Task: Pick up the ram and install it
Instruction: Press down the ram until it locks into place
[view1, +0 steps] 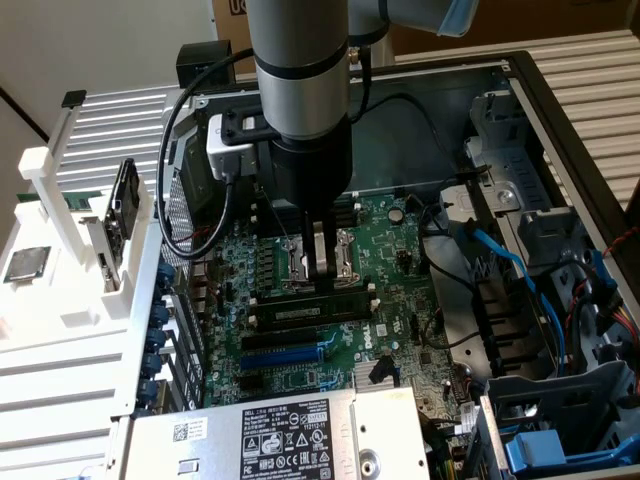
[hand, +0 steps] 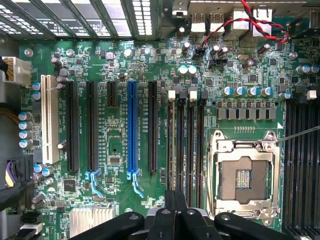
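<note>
Gripper (hand: 175, 196) jaws are closed together, holding nothing, just over the top edge of the ram (view1: 305, 312), which stands upright on the board near the processor socket (hand: 245, 175).

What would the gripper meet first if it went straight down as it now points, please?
Most likely the top edge of the ram, standing on the motherboard beside the processor socket. The shut gripper hangs above it, though depth is unclear.
</note>
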